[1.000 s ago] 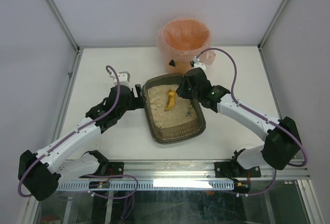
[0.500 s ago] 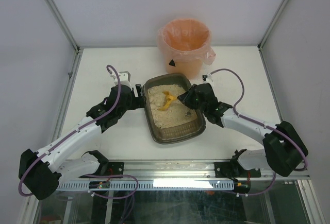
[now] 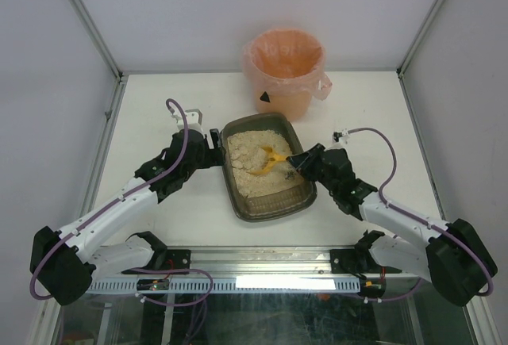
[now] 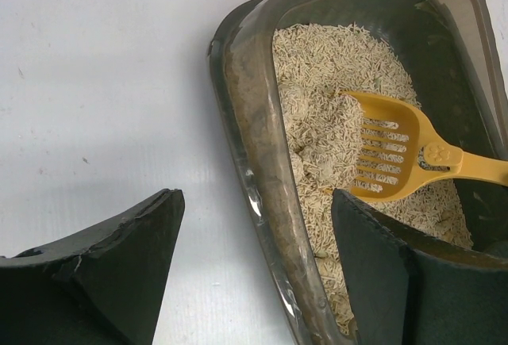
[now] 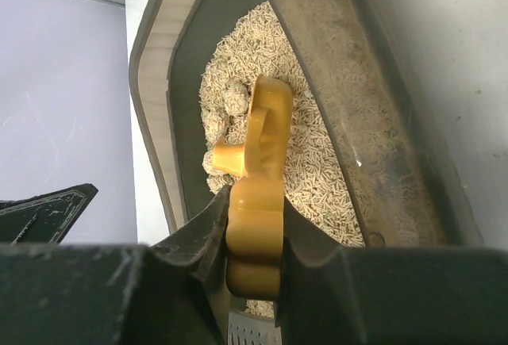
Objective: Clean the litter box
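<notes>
Litter box — beige litter, yellow scoop

Shows a white matte table closed in by plain pale grey walls on three sides, with slim aluminium posts at the back corners. Has a metal rail along the near edge, a bright white strip and glass below it.

Bright, even overhead light, soft shadows, sharp frames, slight glare on white table.
</notes>
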Motion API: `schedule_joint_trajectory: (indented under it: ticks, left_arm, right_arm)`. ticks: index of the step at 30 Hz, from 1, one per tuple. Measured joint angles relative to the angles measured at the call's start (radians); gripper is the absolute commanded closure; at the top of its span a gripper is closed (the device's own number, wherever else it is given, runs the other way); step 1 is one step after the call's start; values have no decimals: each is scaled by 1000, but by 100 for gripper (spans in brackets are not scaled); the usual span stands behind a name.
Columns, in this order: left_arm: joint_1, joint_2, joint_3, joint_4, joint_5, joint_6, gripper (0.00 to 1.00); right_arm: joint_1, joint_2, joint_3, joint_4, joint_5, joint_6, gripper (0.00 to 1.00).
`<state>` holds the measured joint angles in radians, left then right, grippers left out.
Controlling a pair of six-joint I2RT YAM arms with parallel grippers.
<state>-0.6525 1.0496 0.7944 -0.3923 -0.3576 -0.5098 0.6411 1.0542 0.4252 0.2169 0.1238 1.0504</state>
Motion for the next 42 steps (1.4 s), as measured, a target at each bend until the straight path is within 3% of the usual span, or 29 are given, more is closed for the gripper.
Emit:
schedule_joint_trajectory:
  ticks: [12, 24, 42]
  left_arm:
    - [0, 0, 0, 0, 0, 0, 22]
    - [0, 6, 0, 0, 0, 0, 22]
    - [0, 10, 2, 0, 0, 0, 22]
  right_arm:
    - [-8, 88, 47, 6, -6, 2, 100]
    - [53, 272, 61, 208, 23, 60, 100]
    - [21, 13, -78, 156, 43, 59, 100]
